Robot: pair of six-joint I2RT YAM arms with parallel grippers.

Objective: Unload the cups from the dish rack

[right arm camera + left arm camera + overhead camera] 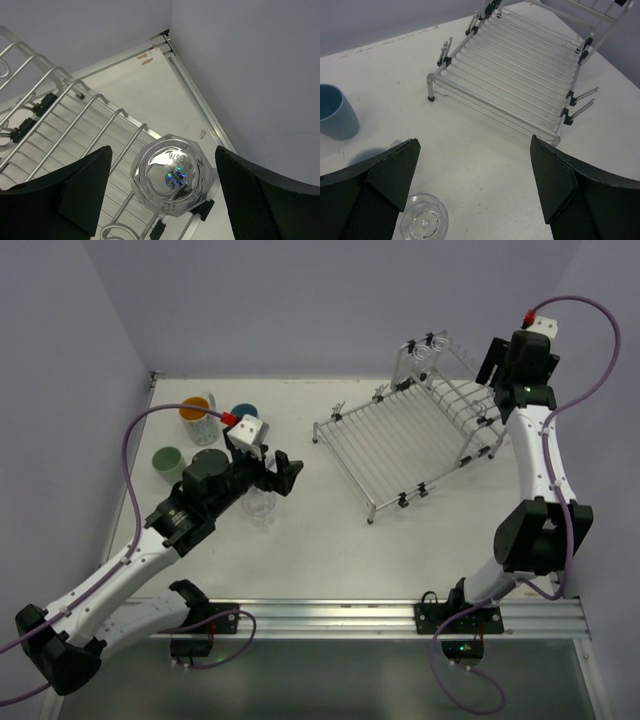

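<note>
The silver wire dish rack (400,445) stands at the middle right, and it also shows in the left wrist view (520,75). My right gripper (497,375) is open over its raised back. In the right wrist view, the right gripper (164,162) straddles an upside-down clear glass (172,175) that rests on the rods, with its fingers apart from the glass. My left gripper (270,468) is open and empty above the table (475,150). A second clear glass (260,505) stands upright on the table just below it, by the left finger (424,220).
A white cup with an orange inside (197,410), a blue cup (244,413) and a pale green cup (168,462) stand on the table at the left. A blue cup (335,112) shows at the left wrist view's edge. Walls close the back and both sides.
</note>
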